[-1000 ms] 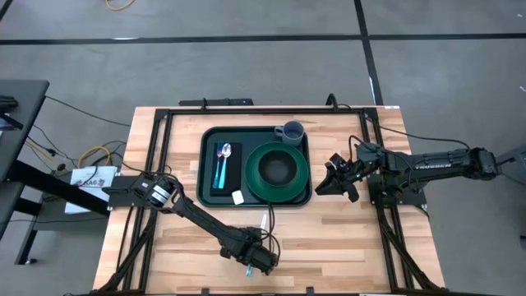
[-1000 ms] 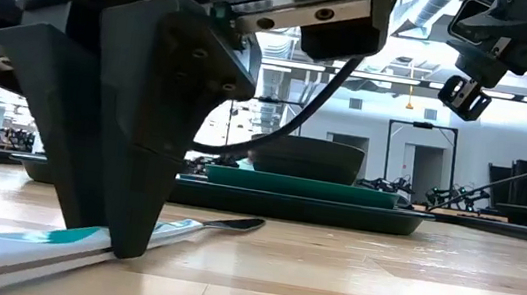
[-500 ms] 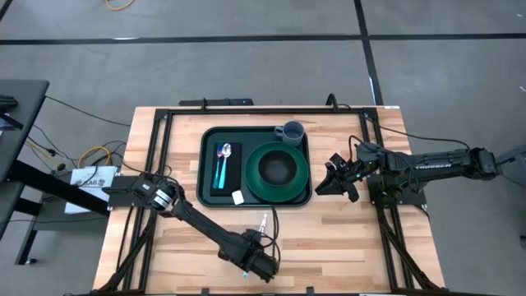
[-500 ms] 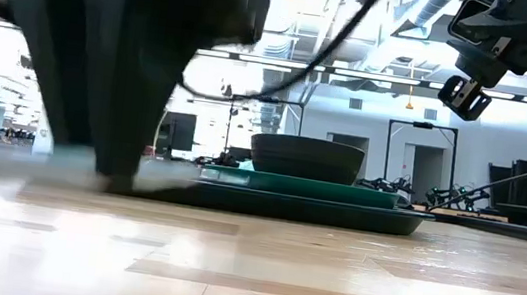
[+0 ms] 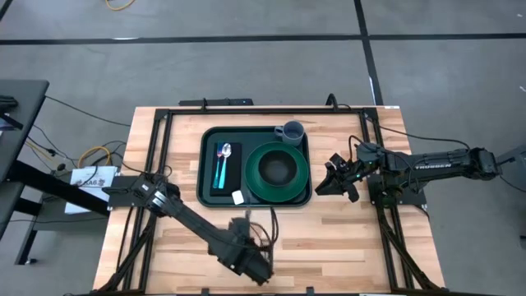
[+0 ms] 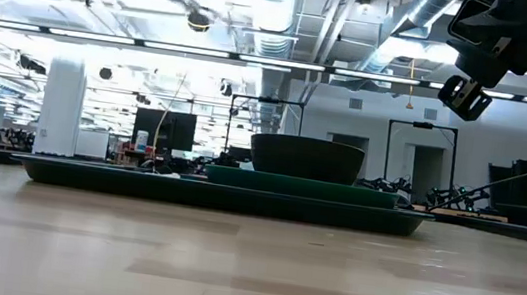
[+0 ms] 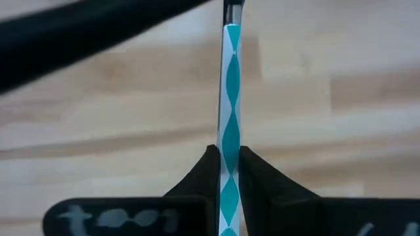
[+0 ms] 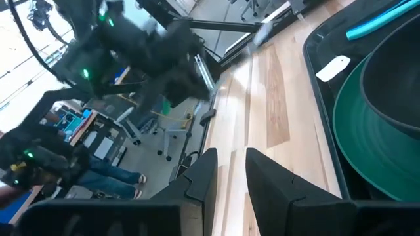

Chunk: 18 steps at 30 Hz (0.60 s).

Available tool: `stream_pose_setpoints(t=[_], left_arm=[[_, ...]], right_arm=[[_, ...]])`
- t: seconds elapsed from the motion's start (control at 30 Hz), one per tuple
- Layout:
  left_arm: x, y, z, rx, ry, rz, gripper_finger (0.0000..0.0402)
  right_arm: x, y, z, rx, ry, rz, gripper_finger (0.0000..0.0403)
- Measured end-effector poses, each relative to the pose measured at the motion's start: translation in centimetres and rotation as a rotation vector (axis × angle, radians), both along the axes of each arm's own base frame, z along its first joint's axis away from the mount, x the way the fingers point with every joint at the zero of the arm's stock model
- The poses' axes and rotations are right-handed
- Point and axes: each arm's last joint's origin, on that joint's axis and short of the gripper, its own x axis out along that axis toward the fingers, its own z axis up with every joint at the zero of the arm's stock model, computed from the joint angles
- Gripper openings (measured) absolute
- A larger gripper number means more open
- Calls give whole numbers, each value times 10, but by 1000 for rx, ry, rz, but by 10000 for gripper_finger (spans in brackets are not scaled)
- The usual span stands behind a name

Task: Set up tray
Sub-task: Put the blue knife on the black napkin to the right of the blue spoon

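The dark green tray lies in the middle of the table. It holds a black napkin with a teal-handled spoon, a green plate with a dark bowl, and a grey cup. My left gripper is near the table's front edge, shut on a utensil with a teal-and-white handle, high above the wood. My right gripper hangs open and empty to the right of the tray, above the table. My left gripper pinches the utensil's teal-and-white handle between its two fingers. The handle runs on forward past the fingertips to the metal end. The utensil is lifted clear of the table; the low view shows it slanting high up.
A small white tag lies in the tray's near part by the plate. Black frame rails run along the table's left, right and far sides. Bare wood lies in front of the tray.
My left gripper, shut on the utensil, has risen from the table and gone a little toward the tray. The utensil, which lay on the wood, is now lifted clear and high in the low view.
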Motion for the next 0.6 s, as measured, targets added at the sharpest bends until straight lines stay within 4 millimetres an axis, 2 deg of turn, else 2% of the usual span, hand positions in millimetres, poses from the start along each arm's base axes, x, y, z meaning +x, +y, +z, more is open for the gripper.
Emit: stream_pose_setpoints(t=[0.13, 0.27, 0.43, 0.6], left_arm=[[5, 24, 28, 52, -109, 32, 14], [5, 64, 59, 107, -166, 21, 14], [4, 120, 92, 162, -194, -74, 14], [-22, 172, 108, 160, -143, -94, 14]], right_arm=[[0, 0, 0, 3, 0, 12, 74], [0, 1, 0, 6, -2, 27, 74], [0, 1, 0, 6, -4, 29, 74], [0, 1, 0, 7, -3, 29, 74]])
